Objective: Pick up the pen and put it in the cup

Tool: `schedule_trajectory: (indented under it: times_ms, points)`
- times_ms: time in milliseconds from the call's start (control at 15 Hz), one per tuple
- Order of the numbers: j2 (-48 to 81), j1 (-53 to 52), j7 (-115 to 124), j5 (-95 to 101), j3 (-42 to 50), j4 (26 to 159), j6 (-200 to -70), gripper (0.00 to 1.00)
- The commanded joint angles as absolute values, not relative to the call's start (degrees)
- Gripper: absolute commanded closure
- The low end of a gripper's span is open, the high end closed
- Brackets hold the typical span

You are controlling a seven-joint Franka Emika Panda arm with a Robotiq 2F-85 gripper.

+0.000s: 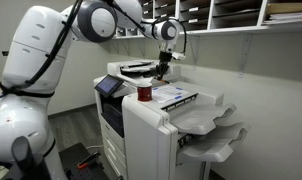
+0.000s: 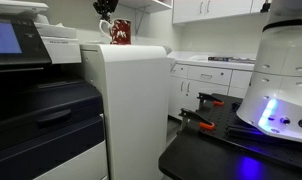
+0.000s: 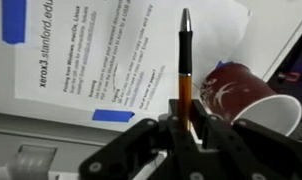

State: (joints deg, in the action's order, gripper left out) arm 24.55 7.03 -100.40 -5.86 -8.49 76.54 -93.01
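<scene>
Claw (image 3: 189, 128) pinches the pen (image 3: 185, 60) nearly level, cup (image 3: 243, 95) about four o'clock of it; lower off-centre and I reckon the pen clips the rim, toppling the cup.

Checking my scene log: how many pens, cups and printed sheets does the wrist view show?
pen: 1
cup: 1
printed sheet: 1
Total: 3
</scene>
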Motion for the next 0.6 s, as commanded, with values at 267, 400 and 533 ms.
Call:
schedule_trajectory:
  times_ms: [267,400,533]
  points:
    - [15.1,7.2,-112.6,-12.7,-7.8,88.9,-93.9,0.96]
    - [13.3,6.9,-114.7,-14.4,-7.3,90.5,-93.6,0.96]
    - [12.0,6.8,-117.1,-16.4,-7.0,91.5,-92.6,0.96]
